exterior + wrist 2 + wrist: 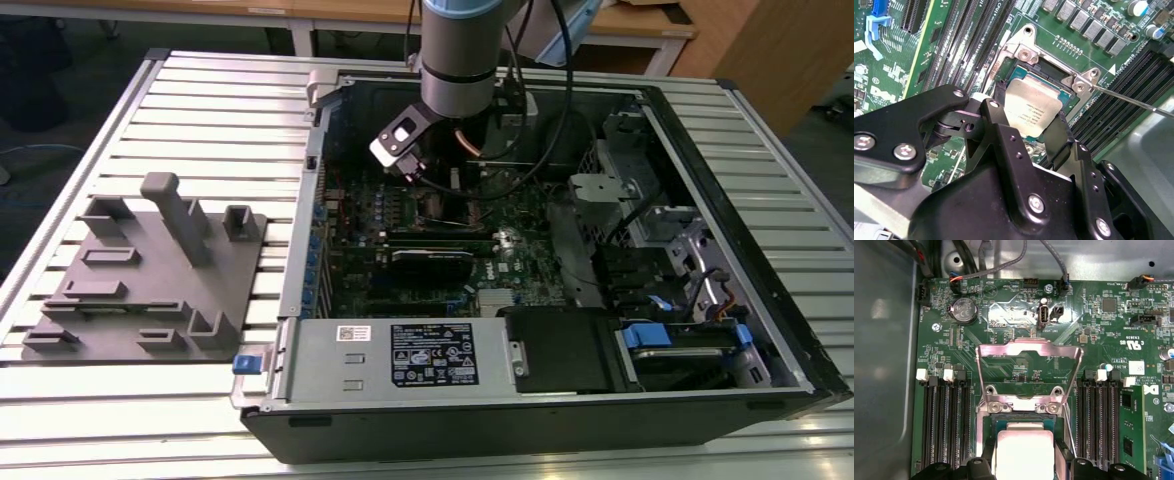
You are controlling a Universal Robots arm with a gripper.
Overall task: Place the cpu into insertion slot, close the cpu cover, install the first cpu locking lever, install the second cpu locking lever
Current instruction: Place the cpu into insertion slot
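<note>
Step in hand: placing the cpu (1035, 107) into the insertion slot (1048, 75). Cover and both levers not done yet, going by how they lie.

Gripper (1030, 112) is down inside the open computer case (787, 330) on the counter (200, 100), directly over the insertion slot. Fingers (1058, 137) look closed on the cpu, one on each of two opposite edges. Both wrist views show them tight against the chip's sides, no gap I can make out. Cpu is level and square to the insertion slot, inside its silvery rim, either in the slot or just above it. Can't tell if it's fully seated, since the fingers hide those edges.

Cpu cover (1026, 345) is flipped up and open, hinged on the side of the insertion slot away from the gripper body. Its window frame stands over the green motherboard (1004, 315). A thin locking lever (1134, 100) juts out free from one corner of the insertion slot, unlatched. Long black memory slots (946, 430) run along both sides of the insertion slot.

Judgement: finishing this step calls for a straight, level lowering with no sideways slide. Chip corners must stay lined up with the slot frame, and force must be very light because socket contacts likely bend easily. Letting go only makes sense once the chip lies flat. The fingers need room to spread inside the rim without nudging the chip.
</note>
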